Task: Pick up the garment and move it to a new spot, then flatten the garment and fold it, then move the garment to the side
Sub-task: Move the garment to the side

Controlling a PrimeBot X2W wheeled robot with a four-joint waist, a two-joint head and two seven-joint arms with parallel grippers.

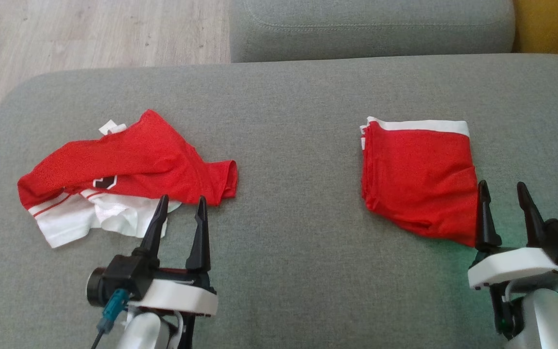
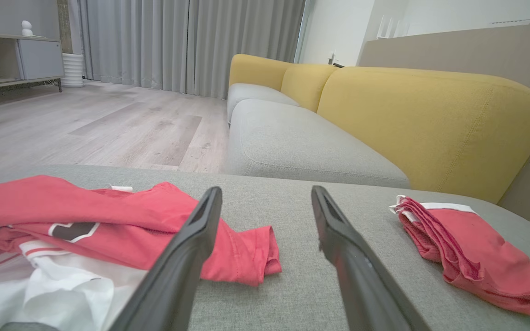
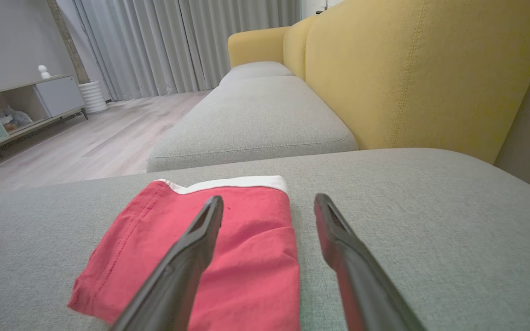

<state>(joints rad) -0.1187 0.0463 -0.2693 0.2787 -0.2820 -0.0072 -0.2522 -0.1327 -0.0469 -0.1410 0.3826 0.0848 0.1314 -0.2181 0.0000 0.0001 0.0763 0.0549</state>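
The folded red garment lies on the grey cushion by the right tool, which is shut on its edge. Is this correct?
No: the right tool is open by the folded red garment, gripping nothing; the right wrist view shows this.

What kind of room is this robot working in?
Probably a home living room: a yellow-backed grey sofa, floor-length grey curtains, and a low sideboard on a wooden floor.

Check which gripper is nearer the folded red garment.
Right. The right gripper sits at the folded garment's near right corner, open; the left gripper is far off, by the crumpled shirt.
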